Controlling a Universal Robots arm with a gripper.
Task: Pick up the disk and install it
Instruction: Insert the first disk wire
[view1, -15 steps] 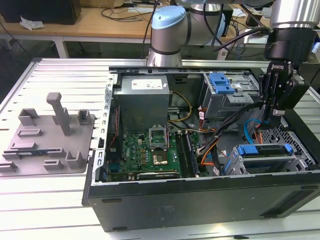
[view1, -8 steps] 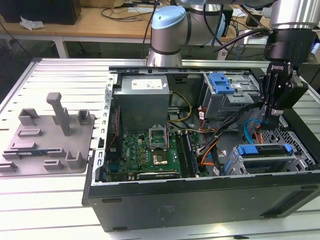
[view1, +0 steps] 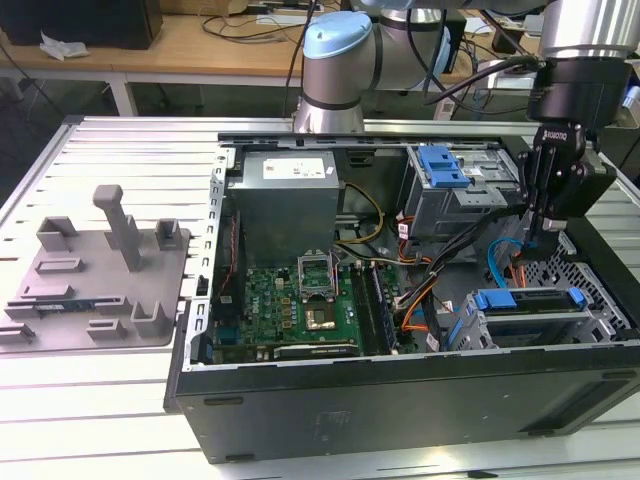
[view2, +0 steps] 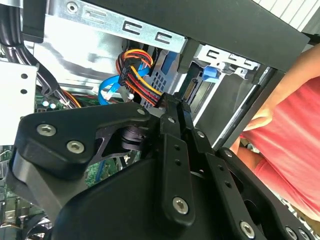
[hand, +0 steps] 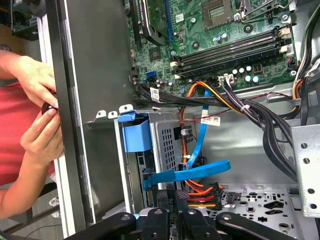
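So the gripper is down inside the open case, toward its back corner on the exterior view's right. Its fingers look nearly closed, right at the plug of a red, yellow and black wire bundle. Can't tell if they're actually pinching it, since the fingers themselves block what's between the tips in both wrist views.

The disk sits in the bay at the case's front corner on that same side, with its blue bracket on top. Most of it is buried in the cage.

A flat blue cable loops right across the gripper's spot, with black cables crowding beside it. The power supply box sits along the back edge, with the motherboard in the middle.

A person's hands are held together beyond the case wall.
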